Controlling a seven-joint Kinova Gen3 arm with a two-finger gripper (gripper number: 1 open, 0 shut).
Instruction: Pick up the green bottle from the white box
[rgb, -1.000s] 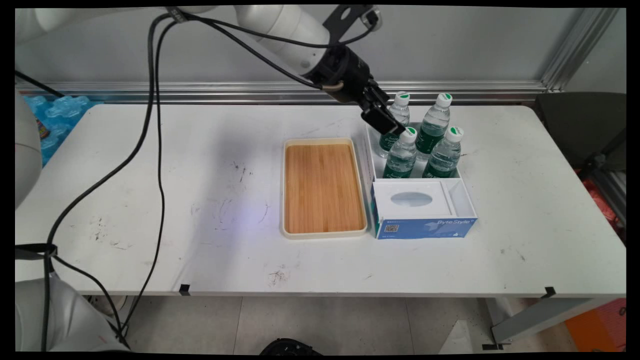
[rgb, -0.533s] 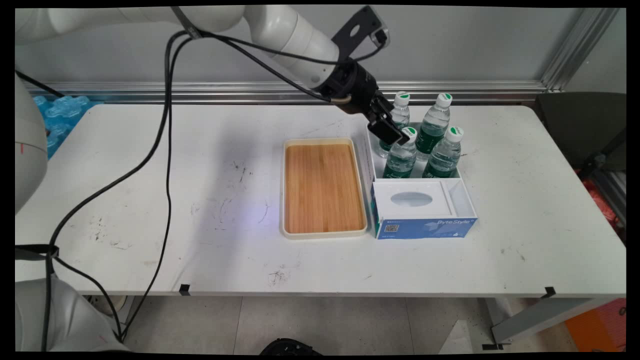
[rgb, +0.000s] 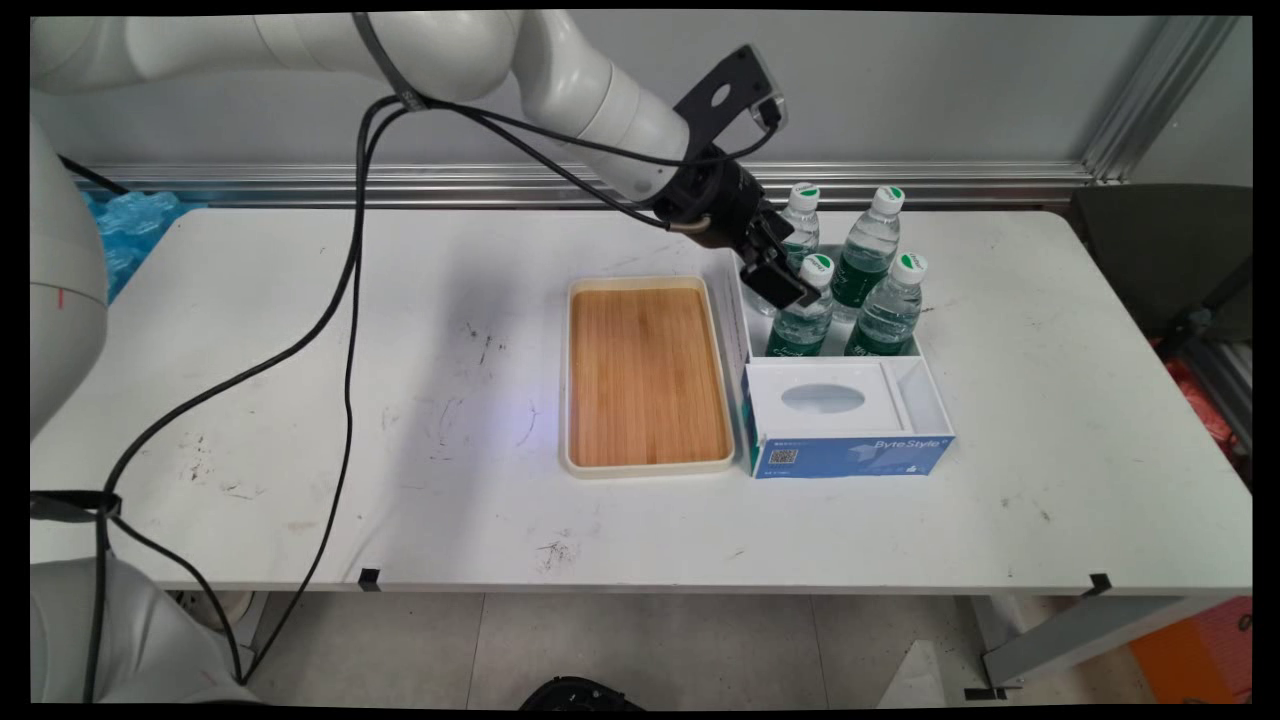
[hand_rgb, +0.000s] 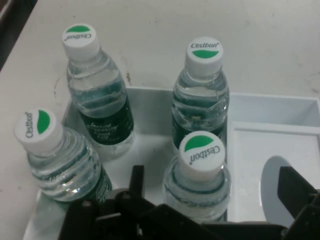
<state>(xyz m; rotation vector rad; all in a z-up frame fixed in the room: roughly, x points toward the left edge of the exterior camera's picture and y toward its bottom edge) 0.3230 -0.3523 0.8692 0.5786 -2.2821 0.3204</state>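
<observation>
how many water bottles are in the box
4, all standing in the white box's far compartment: far left bottle, far right bottle, near right bottle, near left bottle by the end effector. None seems hidden.

Four water bottles with white caps marked in green stand upright in a white box (hand_rgb: 150, 97) on the white tabletop (hand_rgb: 260, 30). The nearest bottle (hand_rgb: 200, 175) stands between the spread fingers (hand_rgb: 295, 192) of the black gripper (hand_rgb: 210, 200), its cap just above the linkage. Another bottle (hand_rgb: 202, 90) stands right behind it. A third bottle (hand_rgb: 97, 95) is at the box's far left corner, a fourth bottle (hand_rgb: 60, 160) at its near left edge. A white insert with an oval opening (hand_rgb: 272, 187) lies to the right.
</observation>
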